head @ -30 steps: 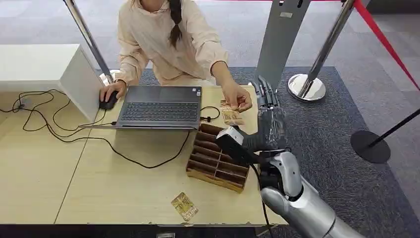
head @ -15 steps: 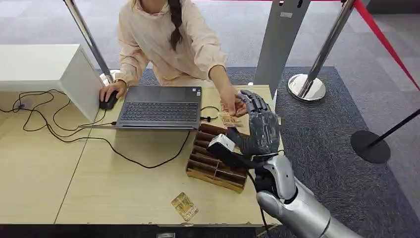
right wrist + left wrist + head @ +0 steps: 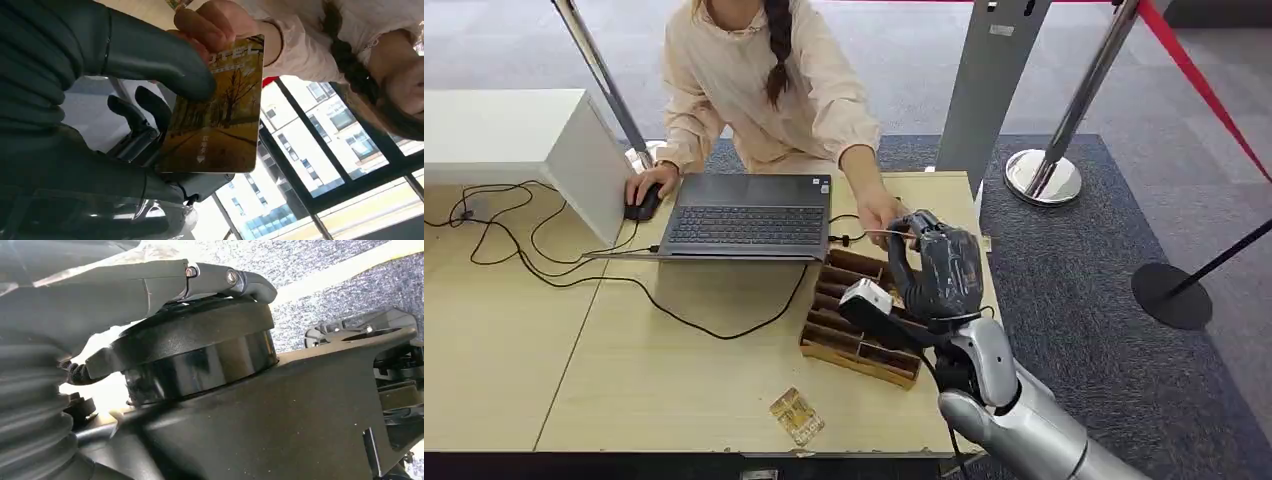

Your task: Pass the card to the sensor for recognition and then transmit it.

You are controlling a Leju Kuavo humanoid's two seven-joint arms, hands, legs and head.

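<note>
A card (image 3: 220,115) printed with yellow trees sits between the thumb and fingers of my right hand (image 3: 100,100). A person's hand (image 3: 210,25) still pinches the card's far end. In the head view my right hand (image 3: 939,265) is curled over the back right of the table, touching the person's hand (image 3: 879,212), and the card (image 3: 886,233) shows as a thin edge. A second card (image 3: 796,415) lies flat near the table's front edge. My left hand (image 3: 150,290) hangs by my body with a finger stretched out and nothing in it.
A wooden slotted tray (image 3: 854,320) lies just under my right hand. A laptop (image 3: 749,215) with cables stands at the back, and the person's other hand rests on a mouse (image 3: 642,203). A white box (image 3: 524,140) is at the far left, a stanchion base (image 3: 1044,175) on the carpet to the right.
My right hand has come down and left from an upright, spread pose and curled its fingers onto the card that the person holds out. The person's hand moved only slightly.
</note>
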